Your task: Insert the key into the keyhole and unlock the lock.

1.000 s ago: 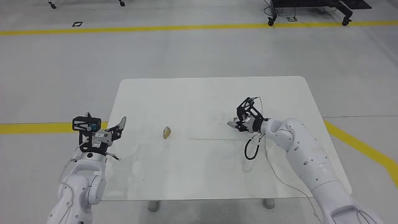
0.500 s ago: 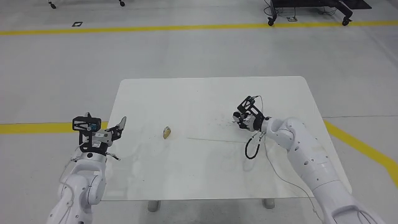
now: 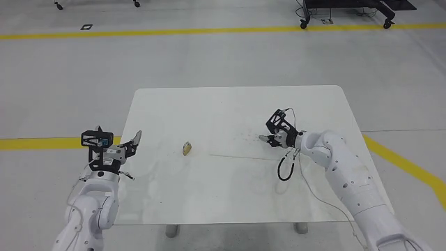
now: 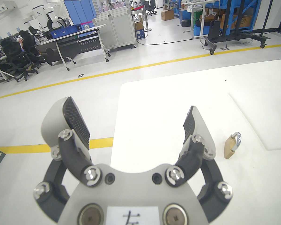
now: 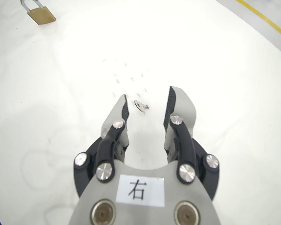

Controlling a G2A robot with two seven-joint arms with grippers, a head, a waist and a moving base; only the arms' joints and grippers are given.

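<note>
Lying flat on the white surface [image 3: 230, 195], the small silver key [image 5: 141, 106] sits between the spread fingers of the right pincer [image 5: 147, 94], which is open and grips nothing. The brass padlock [image 5: 38, 12] rests well apart, toward the left pincer [image 4: 130, 104], open and empty at the surface's edge.

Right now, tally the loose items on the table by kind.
Brass padlock with a silver shackle: 1
Small silver metal key: 1
Total: 2
</note>
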